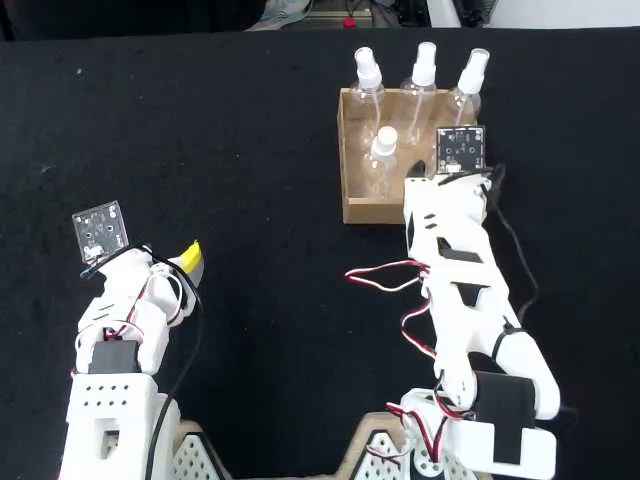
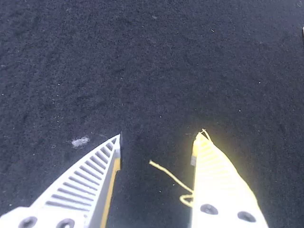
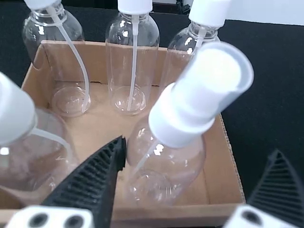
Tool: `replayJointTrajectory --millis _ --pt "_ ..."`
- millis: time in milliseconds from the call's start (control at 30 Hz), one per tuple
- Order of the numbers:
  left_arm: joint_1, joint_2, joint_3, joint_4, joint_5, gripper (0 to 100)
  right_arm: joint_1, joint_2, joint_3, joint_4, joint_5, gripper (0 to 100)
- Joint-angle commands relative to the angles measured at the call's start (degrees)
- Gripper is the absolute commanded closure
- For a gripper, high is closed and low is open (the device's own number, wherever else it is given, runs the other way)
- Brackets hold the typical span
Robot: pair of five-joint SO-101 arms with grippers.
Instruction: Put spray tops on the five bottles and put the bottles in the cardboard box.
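Right gripper [image 3: 198, 148] is spread wide and grips nothing, with one jaw on each side of the fifth bottle [image 3: 166, 166]. That bottle sits in the cardboard box [image 3: 57, 61] by its near wall, spray top leaning toward the wrist (all five look boxed). The other four bottles [image 3: 132, 61] crowd close, so I'd lift straight up; the left gripper [image 2: 159, 135] also gapes, well apart over the black table [image 2: 142, 57].
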Motion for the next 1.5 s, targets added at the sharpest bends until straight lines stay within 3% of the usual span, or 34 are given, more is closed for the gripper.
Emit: replayJointTrajectory --millis 0,533,1033,1333,1467 --pt "-0.04 -0.44 -0.40 -1.05 0.44 76 0.79 -0.75 -2.51 0.35 0.09 59.2" --pt "-0.13 -0.44 -0.40 -1.05 0.44 76 2.11 -1.36 -2.07 0.62 -0.18 59.1" --pt "-0.13 -0.44 -0.40 -1.05 0.44 76 1.58 -15.52 7.52 0.79 -0.18 59.2" --pt "-0.13 -0.44 -0.40 -1.05 0.44 76 1.58 -22.99 5.85 13.19 -0.18 59.2" --pt "-0.13 -0.44 -0.40 -1.05 0.44 76 1.58 -31.52 6.11 23.21 -0.09 59.4"
